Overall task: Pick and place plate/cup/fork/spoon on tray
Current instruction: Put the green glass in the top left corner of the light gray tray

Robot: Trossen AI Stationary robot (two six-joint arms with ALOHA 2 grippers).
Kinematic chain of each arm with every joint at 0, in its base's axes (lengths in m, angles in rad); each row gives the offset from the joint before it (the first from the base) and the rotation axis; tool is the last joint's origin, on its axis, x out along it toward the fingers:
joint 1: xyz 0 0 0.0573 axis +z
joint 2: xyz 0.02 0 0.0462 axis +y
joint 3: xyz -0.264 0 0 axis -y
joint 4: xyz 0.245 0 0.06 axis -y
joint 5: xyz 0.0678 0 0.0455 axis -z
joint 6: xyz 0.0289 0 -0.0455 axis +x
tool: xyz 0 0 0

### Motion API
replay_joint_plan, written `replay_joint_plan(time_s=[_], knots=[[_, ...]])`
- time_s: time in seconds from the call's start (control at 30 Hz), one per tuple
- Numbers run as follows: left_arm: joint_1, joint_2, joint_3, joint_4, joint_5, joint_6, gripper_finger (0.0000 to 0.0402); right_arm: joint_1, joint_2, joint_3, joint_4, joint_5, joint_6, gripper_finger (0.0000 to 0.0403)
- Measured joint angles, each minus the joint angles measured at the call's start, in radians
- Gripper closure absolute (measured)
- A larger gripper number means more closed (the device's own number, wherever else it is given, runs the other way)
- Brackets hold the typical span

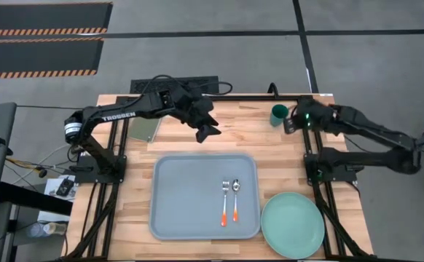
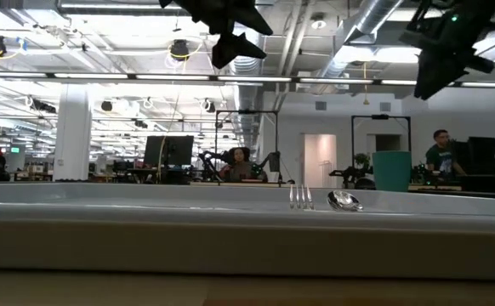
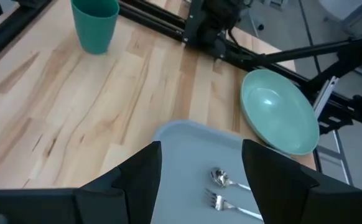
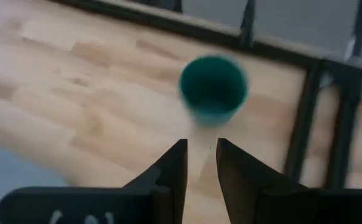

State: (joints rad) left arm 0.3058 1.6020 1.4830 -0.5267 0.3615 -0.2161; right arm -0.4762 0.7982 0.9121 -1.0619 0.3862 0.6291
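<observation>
The pale grey-blue tray [image 1: 190,200] lies at the table's middle front. The orange-handled fork [image 1: 226,202] and spoon [image 1: 235,200] lie side by side on it, bowl and tines toward the far edge. The mint-green plate [image 1: 292,224] rests on the table by the tray's right front corner. The teal cup [image 1: 279,114] stands upright at the far right. My left gripper [image 1: 207,131] hovers open and empty above the table past the tray's far edge. My right gripper [image 4: 201,152] is raised just right of the cup [image 4: 213,89], its fingers a narrow gap apart, touching nothing.
An olive-green pad [image 1: 145,129] lies at the far left under the left arm. Black frame rails [image 1: 321,196] run along both sides of the table. Bare wood lies between the tray's far edge and the cup.
</observation>
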Motion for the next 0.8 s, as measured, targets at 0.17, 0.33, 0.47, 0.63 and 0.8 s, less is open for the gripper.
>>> replay_joint_plan(time_s=[0.17, 0.33, 0.47, 0.63, 0.8], knots=[[0.000, -0.005, 0.000, -0.088, 0.042, 0.018, 0.0191, -0.106, 0.044, 0.000, 0.036, -0.073, -0.082, 0.0233], [0.000, -0.053, 0.000, -0.160, 0.075, 0.042, 0.0191, -0.174, 0.126, 0.000, 0.071, -0.057, -0.080, 0.0157], [0.002, -0.131, 0.000, -0.155, 0.005, 0.061, 0.0191, -0.244, 0.215, 0.000, 0.124, -0.050, -0.073, 0.0140], [-0.013, -0.234, 0.000, -0.144, -0.106, 0.102, 0.0191, -0.338, 0.319, 0.000, 0.127, -0.126, -0.113, 0.0149], [-0.046, -0.339, -0.092, -0.039, -0.158, 0.088, 0.0191, -0.406, 0.392, 0.000, 0.164, -0.167, -0.144, 0.0162]])
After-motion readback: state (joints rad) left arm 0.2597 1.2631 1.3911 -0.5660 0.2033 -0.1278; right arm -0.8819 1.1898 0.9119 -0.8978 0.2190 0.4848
